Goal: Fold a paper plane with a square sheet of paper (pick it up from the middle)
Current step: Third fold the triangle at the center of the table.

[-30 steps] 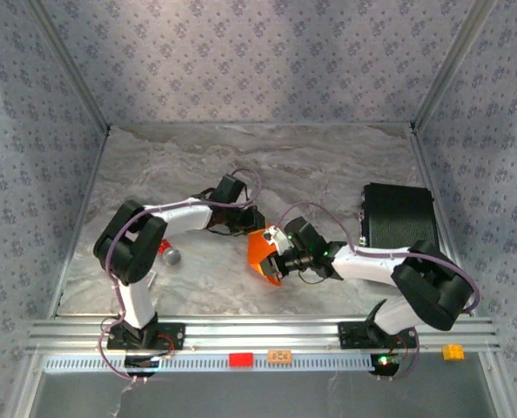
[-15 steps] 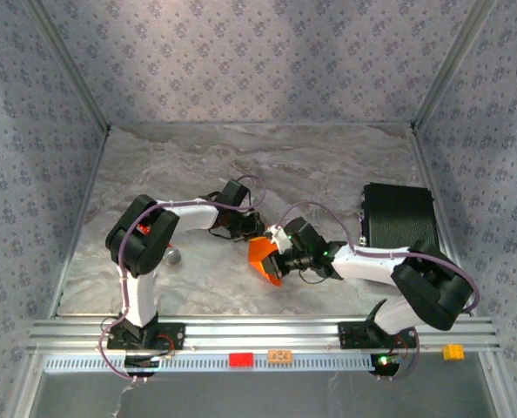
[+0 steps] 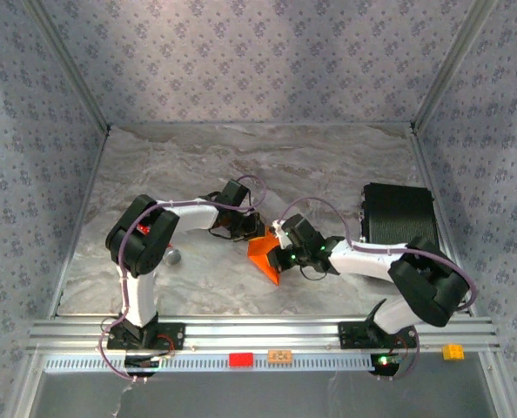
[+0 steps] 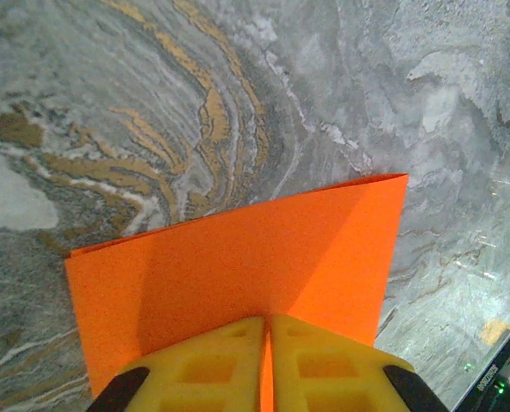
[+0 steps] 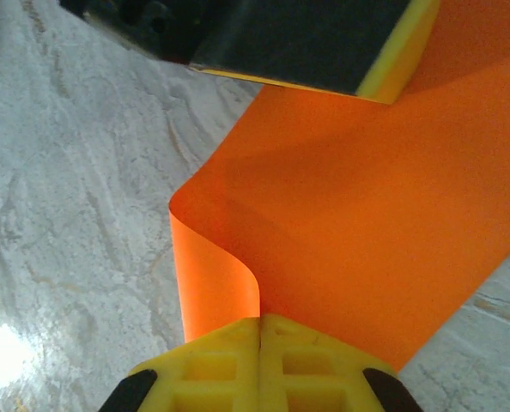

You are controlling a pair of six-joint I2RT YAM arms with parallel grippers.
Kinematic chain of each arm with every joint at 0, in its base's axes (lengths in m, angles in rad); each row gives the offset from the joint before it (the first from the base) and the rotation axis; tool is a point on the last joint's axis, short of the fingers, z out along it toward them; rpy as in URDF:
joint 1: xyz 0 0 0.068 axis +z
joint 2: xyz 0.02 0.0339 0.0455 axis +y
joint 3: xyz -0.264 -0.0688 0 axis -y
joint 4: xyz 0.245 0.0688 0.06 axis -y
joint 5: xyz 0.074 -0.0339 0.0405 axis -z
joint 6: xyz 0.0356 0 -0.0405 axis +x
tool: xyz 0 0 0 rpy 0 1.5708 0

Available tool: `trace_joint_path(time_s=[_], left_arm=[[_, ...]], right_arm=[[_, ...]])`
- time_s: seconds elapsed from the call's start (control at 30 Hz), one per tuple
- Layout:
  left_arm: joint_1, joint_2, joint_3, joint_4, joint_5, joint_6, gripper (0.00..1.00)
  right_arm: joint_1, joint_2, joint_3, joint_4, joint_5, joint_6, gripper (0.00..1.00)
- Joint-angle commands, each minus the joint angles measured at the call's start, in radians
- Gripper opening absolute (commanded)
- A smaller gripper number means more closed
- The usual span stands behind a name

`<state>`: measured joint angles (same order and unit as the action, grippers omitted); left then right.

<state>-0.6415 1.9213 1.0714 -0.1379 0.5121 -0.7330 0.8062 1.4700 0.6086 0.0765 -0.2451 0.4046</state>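
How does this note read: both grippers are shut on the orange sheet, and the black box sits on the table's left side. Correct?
Wrong on one point: the black box sits on the right side of the table, as the top external view shows. The left gripper and right gripper are indeed both shut on the orange sheet.

arms: 2, left arm [image 3: 141, 244], right arm [image 3: 419, 279] | orange paper sheet [image 3: 263, 252]: 1, centre | black box [image 3: 399, 215]: 1, right | bottom edge: 3, red block [image 3: 239, 359], orange block [image 3: 280, 355], yellow block [image 3: 453, 352] | grey-tipped cylinder [image 3: 172, 256]: 1, left
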Motion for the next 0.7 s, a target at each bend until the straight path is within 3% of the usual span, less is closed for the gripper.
trace_joint_path(time_s=[0.0, 0.67], left_arm=[[-0.004, 0.008, -0.011, -0.032, -0.026, 0.009, 0.10], [-0.004, 0.002, -0.012, -0.033, -0.029, 0.007, 0.10]], right_arm=[[-0.007, 0.010, 0.026, -0.038, 0.042, 0.013, 0.04], [-0.008, 0.021, 0.016, -0.067, 0.083, 0.025, 0.03]])
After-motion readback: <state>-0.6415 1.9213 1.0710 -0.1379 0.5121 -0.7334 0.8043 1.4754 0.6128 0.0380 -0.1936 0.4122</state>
